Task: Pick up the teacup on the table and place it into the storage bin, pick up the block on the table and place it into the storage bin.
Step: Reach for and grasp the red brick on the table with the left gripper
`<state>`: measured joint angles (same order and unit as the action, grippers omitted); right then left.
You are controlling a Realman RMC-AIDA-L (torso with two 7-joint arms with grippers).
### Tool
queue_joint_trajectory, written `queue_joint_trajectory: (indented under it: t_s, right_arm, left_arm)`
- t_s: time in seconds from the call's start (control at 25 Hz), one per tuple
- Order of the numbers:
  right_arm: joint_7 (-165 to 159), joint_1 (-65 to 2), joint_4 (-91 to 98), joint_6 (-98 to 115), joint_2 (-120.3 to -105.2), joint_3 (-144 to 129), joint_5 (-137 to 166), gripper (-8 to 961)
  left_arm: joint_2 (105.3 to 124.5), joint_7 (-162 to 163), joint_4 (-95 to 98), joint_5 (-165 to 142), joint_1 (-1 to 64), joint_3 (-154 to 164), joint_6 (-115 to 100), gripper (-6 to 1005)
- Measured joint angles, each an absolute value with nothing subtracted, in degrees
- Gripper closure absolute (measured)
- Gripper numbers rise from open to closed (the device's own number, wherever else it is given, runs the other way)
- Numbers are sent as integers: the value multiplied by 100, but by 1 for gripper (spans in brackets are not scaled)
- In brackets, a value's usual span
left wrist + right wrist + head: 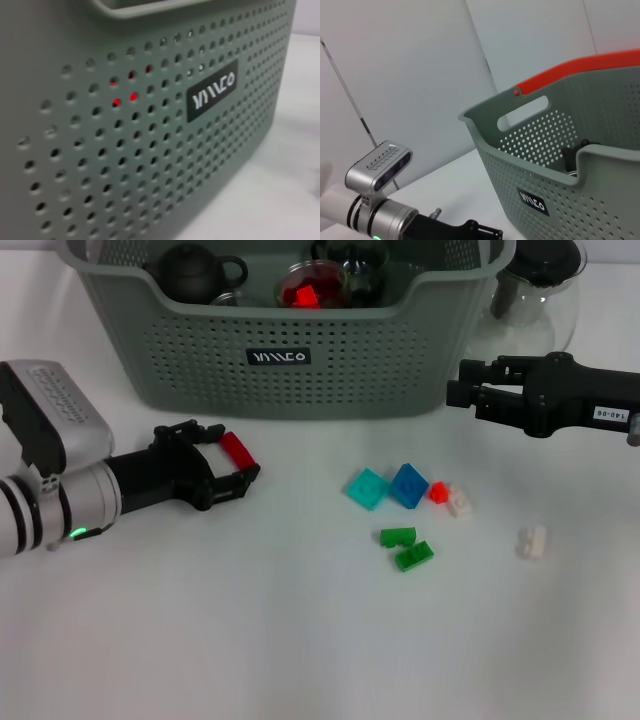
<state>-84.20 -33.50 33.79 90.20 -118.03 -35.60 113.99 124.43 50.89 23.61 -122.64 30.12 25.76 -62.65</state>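
The left gripper (237, 462) is pinching a small red block (237, 449) between its fingertips, hovering low over the table (200, 640) just in front of the storage bin (290, 350), near the bin's front left corner. The block is not yet above the rim, so the step in hand looks like carrying it up and over the front wall.

To do that well, the arm should be lifting first, clearing the front rim before moving forward, since the wall is standing close ahead, as the left wrist view of the perforated wall (125, 150) and its black label (212, 91) suggests. It should be releasing only once the block is over open floor, not over the dark teapot (195, 272) or the glass cup (310, 285) already sitting inside with something red in it.

The right gripper (465, 392) is hanging by the bin's front right corner, in front of a glass pitcher (535, 295); whether its fingers are spread I cannot tell. Loose blocks (405, 505) are lying on the table toward its right side.
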Motion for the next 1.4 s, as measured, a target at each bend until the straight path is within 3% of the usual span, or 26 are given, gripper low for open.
queue_joint_trajectory:
  t_s: [1.4]
  right_arm:
    - [-8420,-3340,3357,8983,-11804,-3559,11400,529]
  left_arm:
    - [12463,5105,2227,-12260,3080,2566,-6174,280]
